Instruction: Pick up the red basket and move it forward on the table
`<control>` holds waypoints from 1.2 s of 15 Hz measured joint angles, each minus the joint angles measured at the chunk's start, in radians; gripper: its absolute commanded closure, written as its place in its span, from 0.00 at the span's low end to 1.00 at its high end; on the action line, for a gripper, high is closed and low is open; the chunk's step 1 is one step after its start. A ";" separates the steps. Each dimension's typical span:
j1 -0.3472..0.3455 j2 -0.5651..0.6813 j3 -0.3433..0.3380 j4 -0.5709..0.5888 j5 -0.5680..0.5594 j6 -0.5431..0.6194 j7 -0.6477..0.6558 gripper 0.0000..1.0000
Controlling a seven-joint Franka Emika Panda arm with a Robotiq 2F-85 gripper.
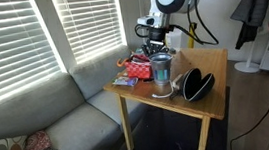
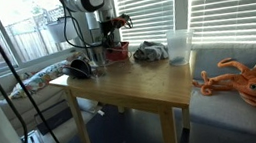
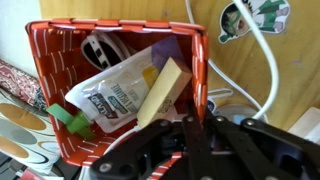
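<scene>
The red basket (image 3: 47, 80) fills the wrist view, a woven box with an open top that holds packets, a tan wedge and a green piece. My gripper (image 3: 203, 115) is shut on the basket's right wall. In both exterior views the basket (image 1: 135, 64) (image 2: 117, 52) sits at the window-side end of the light-brown table (image 1: 210, 61) (image 2: 140, 88), with the gripper (image 1: 153, 45) (image 2: 113, 35) straight above it. The basket is resting on the tabletop.
A glass jar (image 1: 162, 74) (image 2: 177, 46) and a black oval case (image 1: 198, 83) (image 2: 80, 68) stand on the table. A grey cloth (image 2: 148, 50) lies beside the basket. White cables (image 3: 268, 70) run across the tabletop. A grey sofa (image 1: 49, 119) adjoins the table, with an orange octopus toy (image 2: 245, 80).
</scene>
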State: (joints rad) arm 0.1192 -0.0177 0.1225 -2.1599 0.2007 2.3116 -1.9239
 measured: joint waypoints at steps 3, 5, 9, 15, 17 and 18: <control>0.000 -0.012 -0.001 -0.015 -0.082 0.000 0.082 0.97; 0.000 -0.014 -0.003 -0.018 -0.125 0.000 0.130 0.70; 0.000 -0.014 -0.004 -0.019 -0.163 0.000 0.185 0.48; 0.004 -0.057 0.000 -0.010 -0.189 0.002 0.243 0.05; 0.004 -0.087 0.000 -0.011 -0.191 0.001 0.247 0.00; 0.004 -0.103 -0.001 -0.011 -0.191 0.001 0.250 0.00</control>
State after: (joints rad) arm 0.1235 -0.1208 0.1220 -2.1706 0.0101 2.3125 -1.6742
